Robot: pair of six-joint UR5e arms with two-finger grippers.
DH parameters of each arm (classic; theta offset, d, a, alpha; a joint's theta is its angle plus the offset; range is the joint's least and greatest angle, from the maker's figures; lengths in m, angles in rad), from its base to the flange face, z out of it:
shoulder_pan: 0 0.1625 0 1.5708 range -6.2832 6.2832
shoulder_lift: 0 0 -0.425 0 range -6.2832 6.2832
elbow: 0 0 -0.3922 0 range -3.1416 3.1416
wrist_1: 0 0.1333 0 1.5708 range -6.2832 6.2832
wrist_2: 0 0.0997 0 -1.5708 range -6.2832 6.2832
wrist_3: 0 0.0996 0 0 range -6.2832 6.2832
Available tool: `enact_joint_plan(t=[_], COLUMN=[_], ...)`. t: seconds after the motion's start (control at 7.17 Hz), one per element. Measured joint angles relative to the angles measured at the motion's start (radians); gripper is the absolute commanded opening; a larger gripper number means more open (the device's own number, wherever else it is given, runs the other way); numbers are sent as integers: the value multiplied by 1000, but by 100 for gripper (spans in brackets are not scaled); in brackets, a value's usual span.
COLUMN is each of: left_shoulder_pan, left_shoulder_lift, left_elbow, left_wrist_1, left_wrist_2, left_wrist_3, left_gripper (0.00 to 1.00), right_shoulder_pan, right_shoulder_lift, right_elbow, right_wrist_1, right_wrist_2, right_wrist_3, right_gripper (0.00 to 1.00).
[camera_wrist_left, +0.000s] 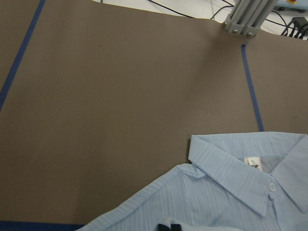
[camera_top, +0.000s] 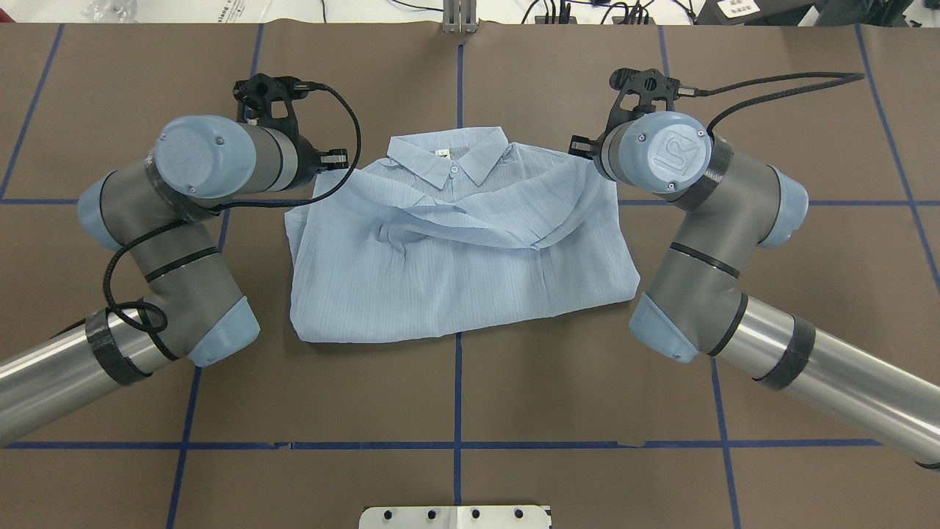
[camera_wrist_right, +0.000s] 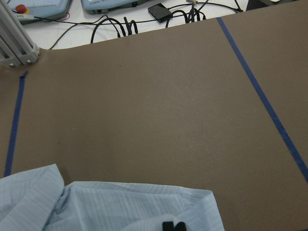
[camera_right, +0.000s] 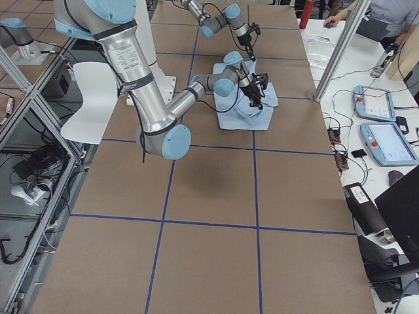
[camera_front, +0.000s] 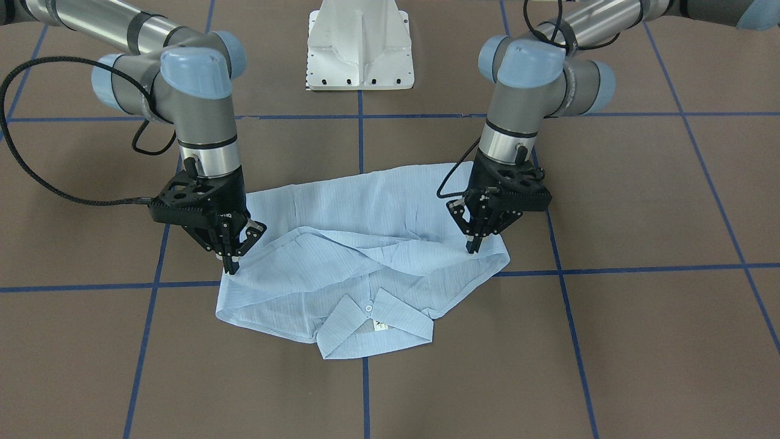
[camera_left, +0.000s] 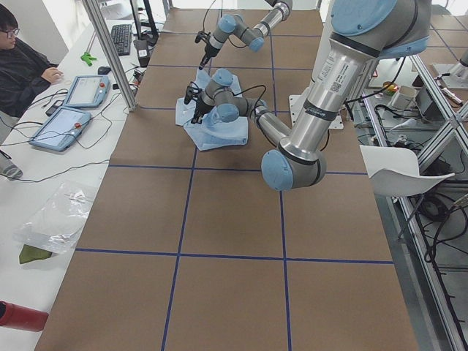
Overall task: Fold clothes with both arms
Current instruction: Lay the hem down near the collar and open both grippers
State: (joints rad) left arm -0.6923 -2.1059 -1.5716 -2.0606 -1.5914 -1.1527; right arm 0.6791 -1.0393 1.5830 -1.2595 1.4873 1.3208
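The light blue striped shirt is partly lifted off the brown table, its collar towards the far side from the robot, with the sleeves folded across the front. It also shows in the overhead view. My left gripper is shut on the shirt at the lifted hem on its side. My right gripper is shut on the other end of the lifted hem. Both point down, tips above the table. In the overhead view the wrists hide both grippers. Each wrist view shows fabric around closed black fingertips.
The white pedestal base stands behind the shirt. Blue tape lines cross the brown table. An aluminium post rises at the far table edge. A side desk with tablets and a seated person lies beyond it.
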Motion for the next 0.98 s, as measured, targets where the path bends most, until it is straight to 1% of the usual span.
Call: enact_joint_plan(t=[0.14,0.42,0.7,0.98], left_shoulder_pan=[-19,-65,-86,-87], left_shoulder_lift=[1,10,30,37], left_elbow=[14,20,27,45], left_wrist_1=[-9,-13,-36,-52], left_wrist_2=[1,-15,-54,-63], left_wrist_3=[46,139,187,196], left_gripper=[0,0,0,0], right_shoulder_pan=[4,19,42,56], right_shoulder_lift=[-1,-2,-1,-1], right_elbow=[-32,-60,-63,-63], right_wrist_1=[27,43,46,47], right_wrist_2=[2,12,46,59], right_wrist_3=[-10,-29,-50,-62], right_gripper=[0,0,0,0])
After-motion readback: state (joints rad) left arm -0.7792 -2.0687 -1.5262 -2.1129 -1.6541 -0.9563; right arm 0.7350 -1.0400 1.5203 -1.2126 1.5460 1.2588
